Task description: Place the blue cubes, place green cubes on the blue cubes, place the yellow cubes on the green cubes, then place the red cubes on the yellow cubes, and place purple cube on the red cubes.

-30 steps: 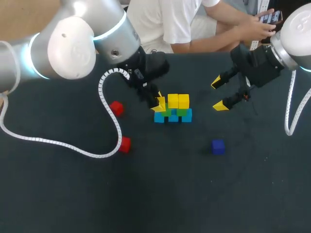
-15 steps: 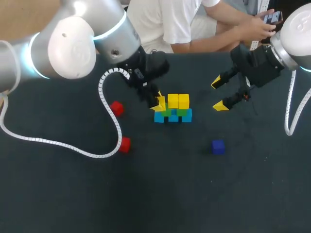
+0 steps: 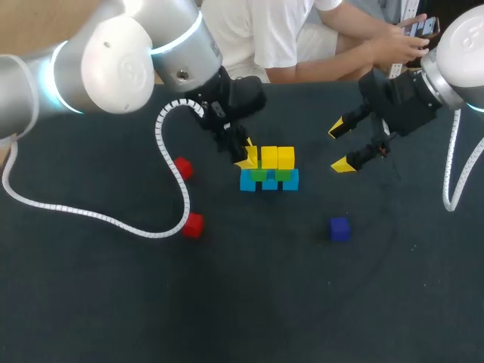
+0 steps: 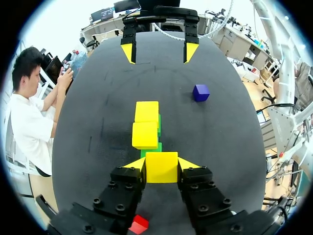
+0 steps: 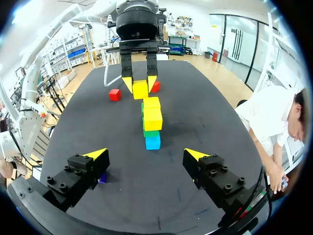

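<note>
Table (image 3: pixel 227 302) edges lie well apart from the stack (image 3: pixel 270 172), where left gripper (image 3: pixel 246 157) clamps a plain yellow cube (image 4: pixel 161 167); right gripper (image 3: pixel 339 147) gapes.

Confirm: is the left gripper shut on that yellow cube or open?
Shut. In the left wrist view, both tips of the left gripper press opposite sides of the yellow cube.

In the left wrist view, stacked yellow cubes (image 4: pixel 145 128) hid the blue cubes (image 3: pixel 291 180); in the right wrist view, the right gripper (image 5: pixel 145 155) covered most of the purple cube (image 5: pixel 102 179).
</note>
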{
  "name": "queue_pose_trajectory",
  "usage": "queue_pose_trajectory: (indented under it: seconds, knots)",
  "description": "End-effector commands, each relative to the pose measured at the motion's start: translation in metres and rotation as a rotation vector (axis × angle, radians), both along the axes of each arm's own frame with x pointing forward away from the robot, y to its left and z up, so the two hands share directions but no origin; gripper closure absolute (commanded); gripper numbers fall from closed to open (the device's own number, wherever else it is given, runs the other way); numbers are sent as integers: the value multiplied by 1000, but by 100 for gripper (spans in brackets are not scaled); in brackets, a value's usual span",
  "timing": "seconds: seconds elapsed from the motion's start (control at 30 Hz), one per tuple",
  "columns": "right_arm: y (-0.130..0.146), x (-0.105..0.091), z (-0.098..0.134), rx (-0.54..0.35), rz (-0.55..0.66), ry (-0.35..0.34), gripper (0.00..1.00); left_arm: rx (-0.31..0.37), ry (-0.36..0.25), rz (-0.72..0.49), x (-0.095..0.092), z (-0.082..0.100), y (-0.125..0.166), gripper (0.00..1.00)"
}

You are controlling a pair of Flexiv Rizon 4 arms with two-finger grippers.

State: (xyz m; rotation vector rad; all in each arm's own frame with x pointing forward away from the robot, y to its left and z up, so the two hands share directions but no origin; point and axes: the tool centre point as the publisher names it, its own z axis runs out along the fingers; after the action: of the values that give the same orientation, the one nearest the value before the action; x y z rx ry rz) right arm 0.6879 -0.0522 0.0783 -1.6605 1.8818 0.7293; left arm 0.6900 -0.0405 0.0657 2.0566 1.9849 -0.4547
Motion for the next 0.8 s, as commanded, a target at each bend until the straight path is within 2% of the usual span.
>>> queue_pose_trajectory:
  seconds: [0.03, 0.33, 0.8]
  knots:
    - [0, 0, 0, 1, 0, -2, 0, 12, 16, -10, 7, -3, -6, 100]
    - [0, 0, 0, 1, 0, -2, 0, 20, 35, -5, 3, -9, -6, 100]
    - [0, 0, 0, 1, 0, -2, 0, 33, 32, -9, 8, -8, -6, 100]
